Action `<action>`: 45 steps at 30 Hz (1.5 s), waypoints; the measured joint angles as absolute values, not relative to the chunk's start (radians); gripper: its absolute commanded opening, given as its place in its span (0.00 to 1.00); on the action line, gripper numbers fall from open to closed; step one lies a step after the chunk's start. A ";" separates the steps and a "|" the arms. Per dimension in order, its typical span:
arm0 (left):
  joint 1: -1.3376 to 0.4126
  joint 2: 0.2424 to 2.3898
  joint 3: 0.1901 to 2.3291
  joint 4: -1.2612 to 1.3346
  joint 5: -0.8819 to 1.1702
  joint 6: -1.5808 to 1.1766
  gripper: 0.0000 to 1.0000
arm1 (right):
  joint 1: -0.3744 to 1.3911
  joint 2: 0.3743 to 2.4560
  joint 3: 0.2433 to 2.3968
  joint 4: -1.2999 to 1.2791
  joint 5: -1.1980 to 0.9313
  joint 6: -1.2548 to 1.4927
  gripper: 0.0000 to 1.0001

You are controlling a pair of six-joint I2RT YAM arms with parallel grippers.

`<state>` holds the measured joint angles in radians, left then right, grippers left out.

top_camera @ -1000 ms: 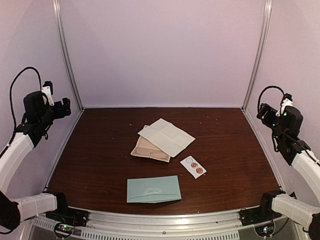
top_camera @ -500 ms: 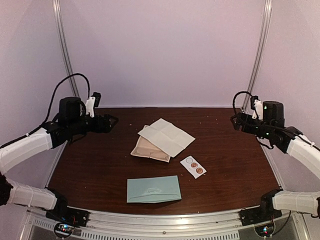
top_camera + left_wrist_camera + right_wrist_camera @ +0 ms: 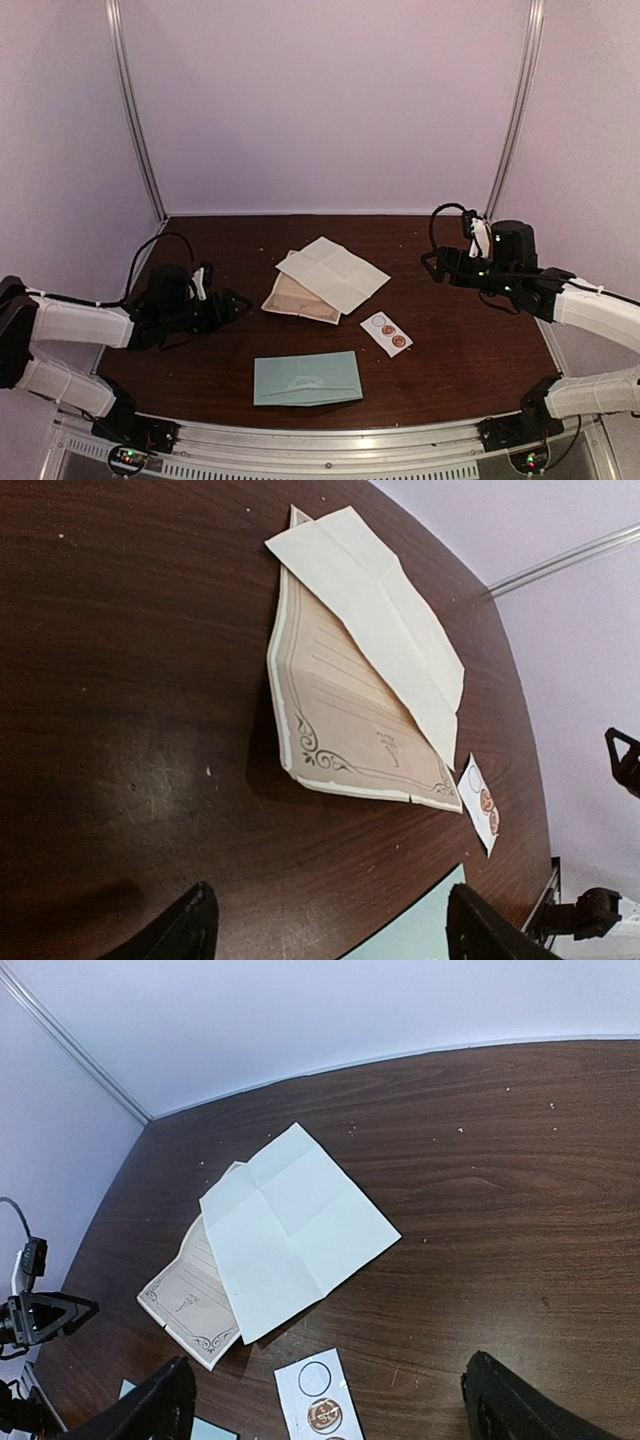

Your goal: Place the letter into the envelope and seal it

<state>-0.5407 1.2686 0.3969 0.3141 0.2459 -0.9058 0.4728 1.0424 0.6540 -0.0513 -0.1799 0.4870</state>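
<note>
— Where is the envelope sitting?

— The envelope (image 3: 307,378) is lying flat at the bottom centre of the top view, on the dark wooden table (image 3: 470,340). Nothing is touching it. In the left wrist view only a teal corner is showing at the bottom edge.

— What is lying around it?

— Just above and to the right, the white sticker strip (image 3: 386,334) is lying apart from it, showing one blank circle and two brown ones. Above that, at the frame's centre, the white creased sheet (image 3: 333,273) is resting on the upper right part of the tan bordered sheet (image 3: 295,298). The tan sheet's lined face and ornate corners are peeking out on the lower left. Which of the two is the letter, I cannot tell.

— And the arms?

— The left gripper (image 3: 232,303) is hovering low over the table at middle left, pointing towards the tan sheet. Its fingers (image 3: 195,925) are standing wide apart, with nothing between them. The right gripper (image 3: 432,262) is hanging at middle right, aimed at the two sheets. Its fingers (image 3: 165,1400) are also spread wide, gripping nothing. Both are staying well apart from the envelope.
</note>
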 measured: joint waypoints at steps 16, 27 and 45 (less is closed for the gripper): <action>-0.544 1.568 0.447 0.607 0.296 -1.085 0.38 | 0.476 0.998 0.654 -0.034 -0.130 0.497 0.95; -0.544 1.709 0.520 0.635 0.308 -1.092 0.33 | 0.476 0.981 0.667 -0.052 -0.107 0.492 0.95; -0.545 1.831 0.606 0.637 0.295 -1.105 0.21 | 0.476 0.952 0.673 -0.076 -0.065 0.462 0.96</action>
<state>-0.5446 1.8313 0.6064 0.6369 0.2951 -1.1049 0.4763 0.9516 0.6731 -0.0757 -0.0654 0.4622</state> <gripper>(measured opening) 0.254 0.959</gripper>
